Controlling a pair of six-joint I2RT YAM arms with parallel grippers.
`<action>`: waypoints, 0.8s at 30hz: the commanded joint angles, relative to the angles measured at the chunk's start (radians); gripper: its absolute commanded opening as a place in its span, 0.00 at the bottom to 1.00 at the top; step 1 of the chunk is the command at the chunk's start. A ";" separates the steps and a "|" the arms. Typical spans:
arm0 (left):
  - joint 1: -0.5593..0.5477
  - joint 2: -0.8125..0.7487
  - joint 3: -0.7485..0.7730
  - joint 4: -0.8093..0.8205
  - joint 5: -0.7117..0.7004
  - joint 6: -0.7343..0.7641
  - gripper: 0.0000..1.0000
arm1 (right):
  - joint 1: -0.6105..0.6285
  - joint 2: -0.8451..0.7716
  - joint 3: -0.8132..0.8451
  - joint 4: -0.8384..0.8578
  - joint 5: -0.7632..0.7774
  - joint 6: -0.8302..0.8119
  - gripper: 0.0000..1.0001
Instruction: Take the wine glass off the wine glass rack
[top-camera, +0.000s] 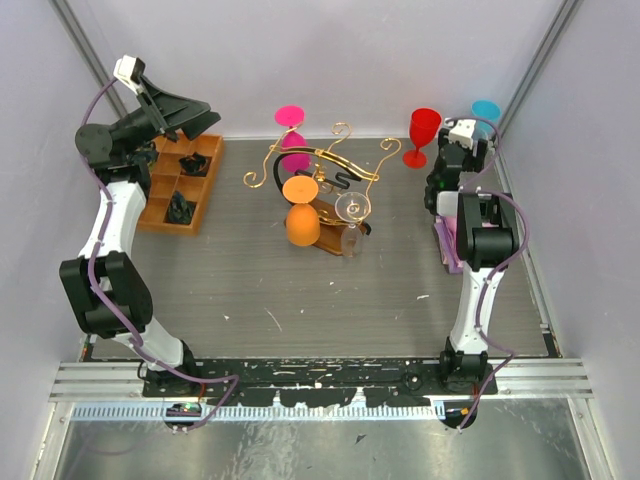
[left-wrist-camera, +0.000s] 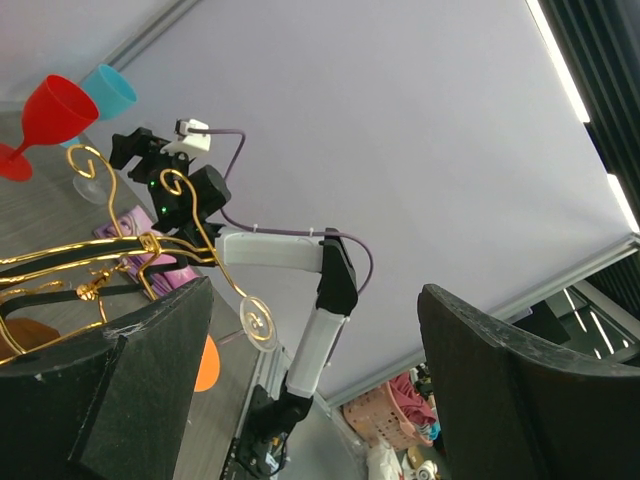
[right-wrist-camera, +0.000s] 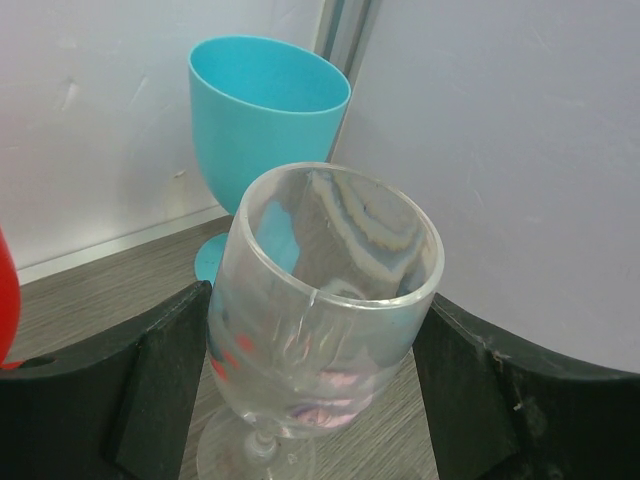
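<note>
At 1 o'clock on the table (top-camera: 300, 290), by the far right corner: right gripper (right-wrist-camera: 312, 300), jaws wide and pressed against both sides of the bowl of a clear glass (right-wrist-camera: 320, 270). Glass upright, foot down at table level, off the rack (top-camera: 328, 222). Hard to tell whether the foot rests on the wood.

From that gripper, in the top view: one blue glass (right-wrist-camera: 265, 120) just beside at 1 o'clock, one red glass (top-camera: 422, 128) near at 9 o'clock, both upright. Rack well apart at 8 o'clock, at the table's centre.

Hanging foot-up on the rack's hooks: one orange glass (top-camera: 302, 225) at the near side, one pink glass (top-camera: 295, 155) at the far side, a second clear glass (top-camera: 352, 207) at 3 o'clock of the orange one.

Up at 10 o'clock, raised over the far end of the tray (top-camera: 152, 190): left gripper (left-wrist-camera: 318, 290), jaws wide apart, holding nothing.

Counted: two clear glasses and one each of orange, pink, red and blue. Six in all, three on the rack, three off it. One rack, one tray, two grippers.
</note>
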 joint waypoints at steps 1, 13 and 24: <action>0.005 -0.001 0.015 0.006 -0.002 0.020 0.90 | -0.003 0.012 0.049 0.163 0.033 -0.017 0.51; 0.004 0.014 0.016 0.016 -0.003 0.010 0.90 | -0.002 0.011 0.030 0.185 0.044 -0.007 0.93; 0.004 0.021 0.017 0.014 -0.009 0.006 0.89 | 0.008 -0.128 -0.010 0.063 0.040 0.058 1.00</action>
